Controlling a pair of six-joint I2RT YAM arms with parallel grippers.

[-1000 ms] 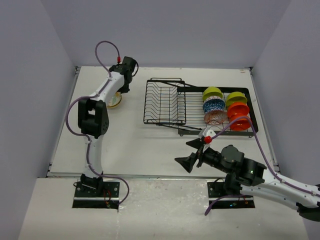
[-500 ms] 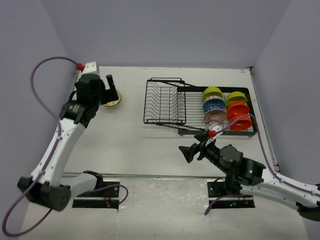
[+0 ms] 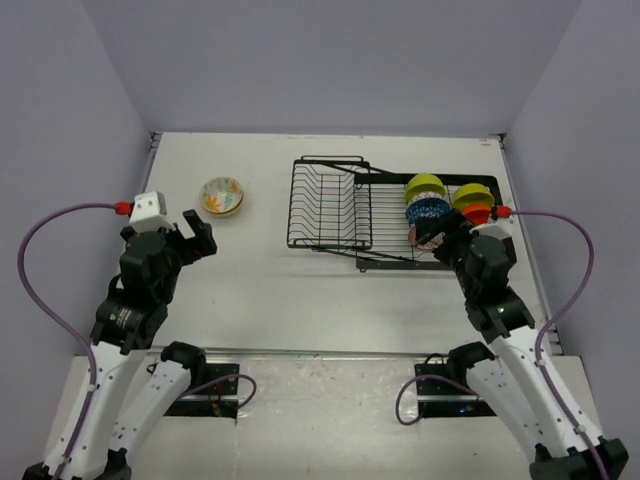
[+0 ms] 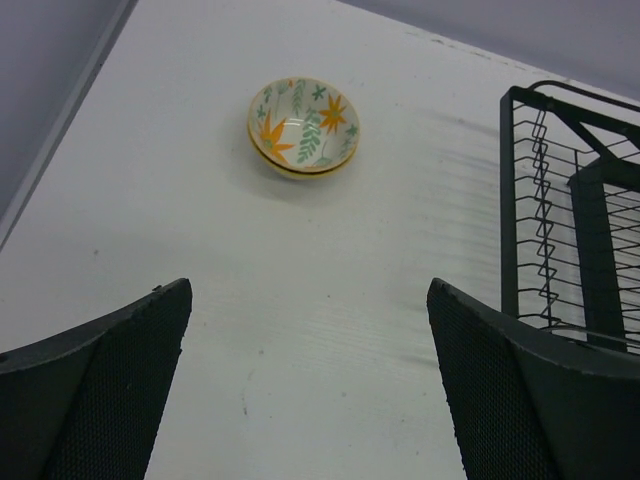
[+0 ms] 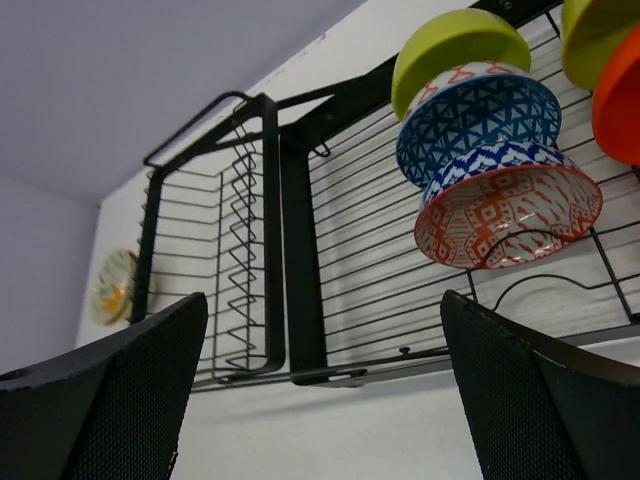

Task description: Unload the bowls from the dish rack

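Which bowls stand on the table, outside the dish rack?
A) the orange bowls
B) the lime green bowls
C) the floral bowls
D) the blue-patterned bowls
C: the floral bowls sit nested on the table, left of the dish rack. The lime green bowls, the blue-patterned bowls and the orange bowls are all in the rack.

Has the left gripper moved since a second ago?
Yes: the left gripper drew back toward the near edge, farther from the black wire dish rack.
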